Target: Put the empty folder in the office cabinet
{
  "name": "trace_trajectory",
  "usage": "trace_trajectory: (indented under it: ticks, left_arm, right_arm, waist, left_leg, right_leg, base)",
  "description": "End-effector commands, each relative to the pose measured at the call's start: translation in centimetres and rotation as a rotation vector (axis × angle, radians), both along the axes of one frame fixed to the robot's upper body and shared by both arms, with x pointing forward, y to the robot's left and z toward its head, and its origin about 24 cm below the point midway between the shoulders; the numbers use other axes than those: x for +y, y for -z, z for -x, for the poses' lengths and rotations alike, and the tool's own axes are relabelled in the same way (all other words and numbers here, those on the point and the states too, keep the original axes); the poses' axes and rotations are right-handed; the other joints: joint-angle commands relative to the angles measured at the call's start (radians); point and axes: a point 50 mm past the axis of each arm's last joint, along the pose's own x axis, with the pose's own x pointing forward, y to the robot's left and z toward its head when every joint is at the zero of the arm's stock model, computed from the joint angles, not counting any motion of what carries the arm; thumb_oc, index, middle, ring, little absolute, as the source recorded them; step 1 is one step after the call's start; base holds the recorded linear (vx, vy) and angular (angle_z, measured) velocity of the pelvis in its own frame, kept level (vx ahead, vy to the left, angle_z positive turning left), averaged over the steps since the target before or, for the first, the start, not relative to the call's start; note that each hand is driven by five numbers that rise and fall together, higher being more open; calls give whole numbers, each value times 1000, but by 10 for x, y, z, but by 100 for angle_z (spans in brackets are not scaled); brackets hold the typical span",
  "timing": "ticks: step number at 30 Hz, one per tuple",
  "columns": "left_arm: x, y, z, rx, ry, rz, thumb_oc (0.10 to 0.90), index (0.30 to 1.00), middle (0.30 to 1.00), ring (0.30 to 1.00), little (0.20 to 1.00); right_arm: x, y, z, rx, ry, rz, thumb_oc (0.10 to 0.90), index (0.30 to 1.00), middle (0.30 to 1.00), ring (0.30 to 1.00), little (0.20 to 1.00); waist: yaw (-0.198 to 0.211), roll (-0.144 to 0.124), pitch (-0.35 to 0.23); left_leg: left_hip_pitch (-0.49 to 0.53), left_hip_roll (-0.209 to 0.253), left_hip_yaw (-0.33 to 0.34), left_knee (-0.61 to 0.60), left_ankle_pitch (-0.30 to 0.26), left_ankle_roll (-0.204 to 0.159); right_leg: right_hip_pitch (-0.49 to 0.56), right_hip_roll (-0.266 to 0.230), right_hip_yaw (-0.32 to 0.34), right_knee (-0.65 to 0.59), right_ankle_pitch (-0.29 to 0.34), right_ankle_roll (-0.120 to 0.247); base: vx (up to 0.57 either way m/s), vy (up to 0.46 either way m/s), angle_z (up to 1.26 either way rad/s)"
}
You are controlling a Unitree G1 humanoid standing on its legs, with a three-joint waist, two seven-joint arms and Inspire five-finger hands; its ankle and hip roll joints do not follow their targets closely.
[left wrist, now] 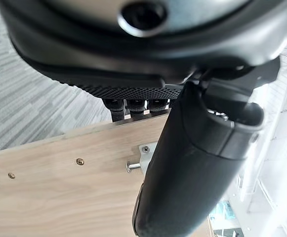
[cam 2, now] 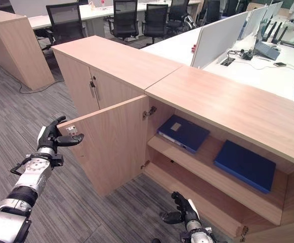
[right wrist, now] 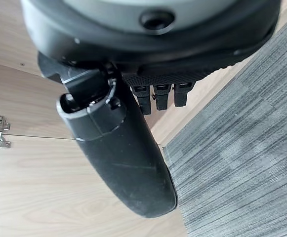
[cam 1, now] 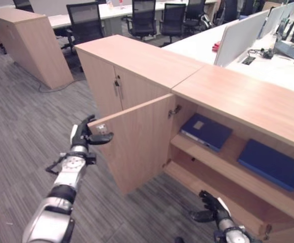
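**Fingers on the door edge, folders already shelved**

The fingers [left wrist: 133,106] of the dark left hand [cam 1: 86,135] hooked over the top outer corner of the open light-wood cabinet door [cam 1: 136,142], with the thumb lying across its inner face by the small metal handle fitting [left wrist: 142,159]; the hand was open around the door's edge. The dark right hand [cam 2: 183,208] hung low over the grey striped carpet [cam 1: 25,126], near the cabinet's bottom front edge, its fingers loosely spread and carrying nothing.

Inside the light-wood office cabinet [cam 1: 238,96], a dark blue flat folder with a pale label [cam 1: 206,130] lay on the middle shelf [cam 1: 227,169] towards its door-side end, flat on the board. A second dark blue folder [cam 1: 269,163] lay flat further along the same shelf, well apart from the first.

Neither hand held a folder, so placing looked done. What seemingly remained was swinging the door shut.
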Motion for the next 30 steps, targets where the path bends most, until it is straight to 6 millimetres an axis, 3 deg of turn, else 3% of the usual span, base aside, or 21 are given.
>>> trace_trajectory:
  ticks: [1, 2, 5, 8, 9, 10, 11, 12, 13, 15, 16, 18, 23, 26, 30]
  left_arm:
    - [-48, -40, -22, -231, 193, 78, 800, 900, 900, 900, 900]
    - [-48, -40, -22, -230, 193, 78, 800, 900, 900, 900, 900]
    - [-94, -13, 6, -211, 362, 195, 800, 900, 900, 900, 900]
    - [-106, -1, 29, -194, 429, 260, 800, 900, 900, 900, 900]
    - [-108, 0, 41, -198, 473, 268, 800, 900, 900, 900, 900]
    - [-110, -5, 56, -218, 545, 237, 800, 900, 900, 900, 900]
    - [-113, -5, 60, -218, 565, 265, 800, 900, 900, 900, 900]
    - [-114, -14, 66, -247, 613, 234, 800, 900, 900, 900, 900]
    - [-114, -14, 66, -246, 614, 233, 800, 900, 900, 900, 900]
    - [-118, -21, 76, -262, 673, 243, 800, 900, 900, 900, 900]
    - [-120, -22, 78, -262, 696, 243, 800, 900, 900, 900, 900]
    - [-123, -23, 80, -265, 715, 250, 800, 900, 900, 900, 900]
    - [-139, -29, 86, -302, 763, 359, 800, 900, 900, 900, 900]
    - [-153, -30, 89, -300, 807, 411, 800, 900, 900, 900, 900]
    - [-170, -33, 88, -299, 869, 448, 800, 900, 900, 900, 900]
  right_arm:
    - [-1, -32, -44, -211, -16, -1, 800, 900, 900, 900, 900]
    - [-1, -32, -44, -211, -16, -1, 800, 900, 900, 900, 900]
    - [-2, -36, -50, -228, 6, 7, 800, 900, 900, 900, 900]
    - [-3, -37, -53, -236, 20, 14, 800, 900, 900, 900, 900]
    - [-2, -43, -59, -263, 19, 25, 800, 900, 900, 900, 900]
    - [-3, -45, -64, -276, 39, 21, 800, 900, 900, 900, 900]
    - [-3, -45, -64, -278, 46, 20, 800, 900, 900, 900, 900]
    - [0, -42, -64, -268, 53, 11, 800, 900, 900, 900, 900]
    - [0, -42, -64, -268, 53, 10, 800, 900, 900, 900, 900]
    - [5, -41, -66, -263, 40, 5, 800, 900, 900, 900, 900]
    - [6, -40, -64, -258, 37, 3, 800, 900, 900, 900, 900]
    - [6, -37, -61, -244, 42, -1, 800, 900, 900, 900, 900]
    - [-1, -37, -60, -239, 44, 18, 800, 900, 900, 900, 900]
    - [-3, -43, -68, -265, 23, 36, 800, 900, 900, 900, 900]
    - [-13, -51, -74, -289, 37, 54, 800, 900, 900, 900, 900]
  waist:
    - [26, 45, -2]
    - [26, 45, -3]
    - [51, 41, 10]
    - [70, 42, 26]
    - [92, 46, 55]
    - [112, 54, 76]
    - [117, 56, 85]
    - [135, 67, 95]
    - [135, 65, 96]
    - [172, 76, 96]
    - [175, 68, 93]
    - [175, 61, 84]
    - [158, 93, 62]
    - [133, 120, 63]
    - [63, 156, 80]
  left_leg:
    - [85, 31, -35, 1, -128, -35]
    - [85, 31, -35, 1, -128, -35]
    - [79, 25, -51, 5, -129, -26]
    - [75, 21, -44, 5, -130, -20]
    - [65, 27, -22, 6, -127, -19]
    - [33, 40, 12, 12, -114, -21]
    - [29, 44, 22, 15, -110, -21]
    - [26, 55, 45, 19, -105, -19]
    - [26, 54, 44, 19, -106, -19]
    - [15, 67, 89, 34, -109, -22]
    - [10, 66, 96, 40, -111, -28]
    - [4, 64, 95, 47, -108, -32]
    - [1, 92, 104, 72, -85, -64]
    - [16, 119, 119, 82, -72, -84]
    - [22, 186, 152, 174, -63, -120]
  right_leg:
    - [31, -57, -64, 62, -73, 109]
    - [31, -57, -64, 62, -73, 109]
    - [32, -65, -77, 73, -74, 108]
    - [20, -69, -90, 83, -66, 109]
    - [-19, -81, -141, 123, -44, 113]
    - [-59, -121, -238, 193, -27, 131]
    - [-71, -137, -261, 221, -14, 132]
    - [-91, -181, -327, 280, -8, 131]
    - [-92, -183, -326, 285, -11, 131]
    - [-48, -260, -497, 309, -18, 108]
    - [-21, -258, -518, 280, -25, 111]
    - [-1, -243, -511, 241, -36, 109]
    - [30, -173, -443, 117, -51, 97]
    - [51, -133, -405, 69, -66, 82]
    - [44, -63, -314, 69, -119, 34]
  base:
    - [-16, 15, 5]
    - [-29, 15, 11]
    - [-47, 23, 12]
    - [-98, 22, 5]
    - [-307, -22, -13]
    - [-322, -45, -25]
    - [-254, -75, -117]
    - [-103, -48, -123]
    - [-112, -63, -100]
    - [-129, -141, -35]
    - [-94, -189, -77]
    - [-1, -139, -33]
    - [35, -156, -30]
    - [22, -128, -40]
    - [28, -198, -57]
